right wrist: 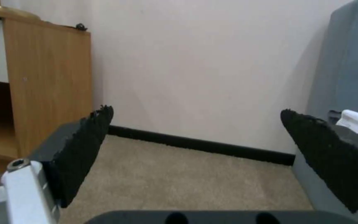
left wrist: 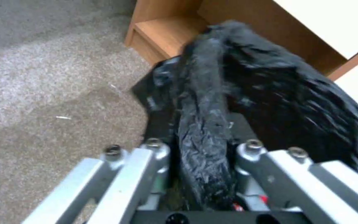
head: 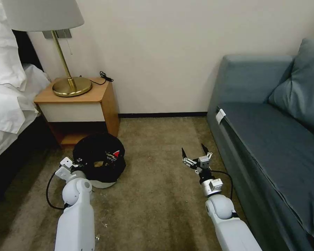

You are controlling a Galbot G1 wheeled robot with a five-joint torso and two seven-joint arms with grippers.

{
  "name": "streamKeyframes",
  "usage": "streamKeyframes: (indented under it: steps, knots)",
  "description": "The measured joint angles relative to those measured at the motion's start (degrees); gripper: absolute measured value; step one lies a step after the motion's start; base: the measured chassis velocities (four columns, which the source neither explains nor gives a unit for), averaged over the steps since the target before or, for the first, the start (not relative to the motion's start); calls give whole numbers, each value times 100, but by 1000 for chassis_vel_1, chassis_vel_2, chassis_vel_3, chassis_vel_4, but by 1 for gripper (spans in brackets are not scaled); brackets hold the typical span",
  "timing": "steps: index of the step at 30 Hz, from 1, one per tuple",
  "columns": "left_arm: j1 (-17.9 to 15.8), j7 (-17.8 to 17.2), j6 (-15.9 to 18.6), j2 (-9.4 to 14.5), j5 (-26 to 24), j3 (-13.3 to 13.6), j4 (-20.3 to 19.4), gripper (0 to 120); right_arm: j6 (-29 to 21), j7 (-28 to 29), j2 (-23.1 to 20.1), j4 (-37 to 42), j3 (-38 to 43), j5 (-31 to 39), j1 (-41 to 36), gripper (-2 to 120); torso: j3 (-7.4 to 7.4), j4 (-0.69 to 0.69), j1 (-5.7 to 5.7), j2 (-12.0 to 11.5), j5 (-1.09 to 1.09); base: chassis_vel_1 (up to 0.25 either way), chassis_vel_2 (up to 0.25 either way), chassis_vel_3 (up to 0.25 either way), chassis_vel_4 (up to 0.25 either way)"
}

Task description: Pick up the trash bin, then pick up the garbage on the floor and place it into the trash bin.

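Observation:
The trash bin (head: 94, 141), white with a crinkly black bag over its rim, is in front of the nightstand at my left and tips toward me. My left gripper (head: 76, 163) is shut on its near rim; in the left wrist view the bagged rim (left wrist: 204, 124) runs between that gripper's fingers (left wrist: 156, 149). Inside the bin lie garbage pieces: a red-and-white carton (head: 116, 154) and a scrap of brown paper (head: 98, 164). My right gripper (head: 196, 152) hovers open and empty over the carpet near the sofa, its black pads (right wrist: 84, 146) wide apart.
A wooden nightstand (head: 76, 104) with a brass lamp (head: 71, 85) stands behind the bin, and a bed (head: 7, 97) is at the far left. A blue sofa (head: 275, 139) lines the right side. Olive carpet (head: 157, 195) lies between, with tiny specks near my left arm.

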Motion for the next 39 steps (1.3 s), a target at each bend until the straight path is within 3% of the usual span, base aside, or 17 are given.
streamKeyframes:
  steps: [2,6,8,12,14,18,19,21,22,23,24,26,29,32,39]
  knots:
    - [25,3,0,-1,18,-13,-33,36,6,0,-3,-10,3,-24,5,100,0,0,0,0,1,0,0,0,0]
    - [41,3,0,-6,37,-19,-77,46,6,0,-3,-10,10,-28,12,100,0,0,0,0,1,0,0,0,0]
    - [87,2,1,-14,81,-32,-191,59,6,-1,-3,-18,15,-31,12,100,0,0,0,0,0,0,0,0,0]
    - [187,55,16,-12,224,-15,-428,68,15,40,14,-36,23,-30,27,100,0,-1,0,0,0,0,0,0,0]
    - [395,375,-43,19,582,73,-889,81,1,313,60,-39,52,-22,114,100,0,1,0,0,0,0,0,0,0]
    - [501,697,-90,44,817,153,-1198,89,-40,418,76,-8,105,-17,154,100,0,1,0,0,2,0,0,0,0]
    - [545,974,-121,75,999,249,-1416,93,-80,486,91,25,176,-21,181,100,0,1,0,0,0,0,0,0,0]
    - [551,1332,-150,124,1164,389,-1594,94,-149,596,120,76,261,-42,194,100,0,0,0,0,2,0,0,0,0]
    - [551,1332,-150,124,1164,389,-1594,94,-149,596,120,76,261,-42,194,100,0,0,0,0,2,0,0,0,0]
    - [530,1677,-178,168,1316,518,-1649,95,-203,685,145,124,321,-45,187,100,0,0,0,0,0,0,0,0,0]
    - [530,1677,-178,168,1316,518,-1649,95,-203,685,145,124,321,-45,187,100,0,0,0,0,0,0,0,0,0]
    - [463,2080,-277,219,1550,775,-1606,95,-311,854,185,238,418,-38,120,100,0,0,0,0,2,0,0,0,0]
    - [441,2158,-314,240,1584,912,-1545,95,-326,891,192,265,460,-37,94,100,0,1,0,0,2,0,0,0,0]
    - [412,2330,-424,310,1696,1471,-1310,97,-297,941,212,307,579,-38,25,100,0,-1,0,0,1,0,0,0,0]
    - [443,2400,-471,356,1799,1815,-1177,97,-266,935,274,428,663,-148,-91,100,0,-1,0,0,1,0,0,0,0]
